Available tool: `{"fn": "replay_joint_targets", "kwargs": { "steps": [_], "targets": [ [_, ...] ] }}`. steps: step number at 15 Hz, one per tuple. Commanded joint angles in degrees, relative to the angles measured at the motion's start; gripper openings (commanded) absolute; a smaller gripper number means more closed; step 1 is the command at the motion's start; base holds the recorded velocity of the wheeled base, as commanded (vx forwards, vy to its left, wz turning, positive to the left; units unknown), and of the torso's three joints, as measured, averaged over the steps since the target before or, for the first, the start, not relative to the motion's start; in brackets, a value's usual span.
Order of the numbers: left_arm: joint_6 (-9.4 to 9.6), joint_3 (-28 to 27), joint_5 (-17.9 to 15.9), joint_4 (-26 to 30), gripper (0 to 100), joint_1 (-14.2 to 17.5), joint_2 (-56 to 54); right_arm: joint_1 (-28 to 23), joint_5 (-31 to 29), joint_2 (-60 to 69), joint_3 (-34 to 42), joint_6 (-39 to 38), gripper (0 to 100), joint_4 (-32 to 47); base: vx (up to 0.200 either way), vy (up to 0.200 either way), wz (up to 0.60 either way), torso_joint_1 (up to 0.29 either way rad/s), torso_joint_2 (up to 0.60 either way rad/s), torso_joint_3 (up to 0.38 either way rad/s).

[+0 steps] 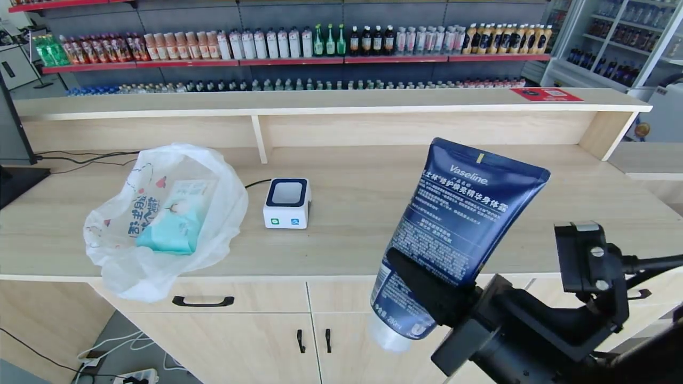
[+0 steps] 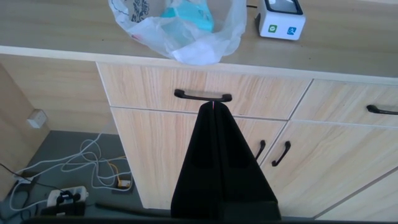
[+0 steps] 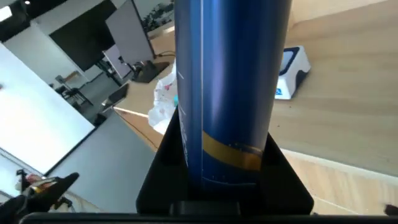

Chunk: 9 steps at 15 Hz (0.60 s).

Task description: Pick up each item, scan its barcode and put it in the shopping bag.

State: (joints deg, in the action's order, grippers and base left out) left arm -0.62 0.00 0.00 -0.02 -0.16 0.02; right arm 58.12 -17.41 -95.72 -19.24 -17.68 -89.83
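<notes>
My right gripper (image 1: 427, 290) is shut on a dark blue lotion tube (image 1: 456, 224), held in the air over the counter's front right, cap end down and tilted. The right wrist view has the same blue tube (image 3: 227, 81) between the black fingers (image 3: 163, 165). A white barcode scanner (image 1: 287, 202) sits mid-counter, its window facing up. To its left lies the white plastic shopping bag (image 1: 160, 213) with a teal pack (image 1: 179, 218) inside. My left gripper (image 2: 212, 106) is shut with nothing in it, low in front of the drawers, below the shopping bag (image 2: 180, 31).
The wooden counter (image 1: 352, 213) has a raised back ledge (image 1: 331, 104) behind the scanner. A monitor base (image 1: 16, 181) and cables lie at the far left. Drawers and cabinet doors (image 2: 261, 124) run under the counter, with a power strip (image 2: 62, 199) on the floor.
</notes>
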Motion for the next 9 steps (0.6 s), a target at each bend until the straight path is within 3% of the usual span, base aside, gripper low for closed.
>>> {"fn": "replay_joint_targets", "kwargs": {
  "steps": [1,3,4,7,9],
  "targets": [
    [0.01,0.0,0.0,0.0,0,0.0,0.0,-11.0,1.5,-4.7,0.5,5.3,0,-0.2,0.000,0.000,0.00,0.000,0.00,0.000],
    [0.01,0.0,0.0,0.0,0,0.0,0.0,-16.3,1.5,-5.5,-2.4,7.0,0,-0.2,0.000,0.000,0.00,0.000,0.00,0.000],
    [0.01,0.0,0.0,0.0,0,0.0,0.0,-21.9,1.7,-5.5,-4.8,9.4,0,-0.2,0.000,0.000,0.00,0.000,0.00,0.000],
    [0.01,0.0,0.0,0.0,0,0.0,0.0,-32.0,1.8,-3.4,-9.0,10.6,0,-0.2,0.000,0.000,0.00,0.000,0.00,0.000],
    [0.01,0.0,0.0,0.0,0,0.0,0.0,-35.5,1.9,-3.2,-9.3,11.1,0,-0.2,0.000,0.000,0.00,0.000,0.00,0.000]
  ]
}}
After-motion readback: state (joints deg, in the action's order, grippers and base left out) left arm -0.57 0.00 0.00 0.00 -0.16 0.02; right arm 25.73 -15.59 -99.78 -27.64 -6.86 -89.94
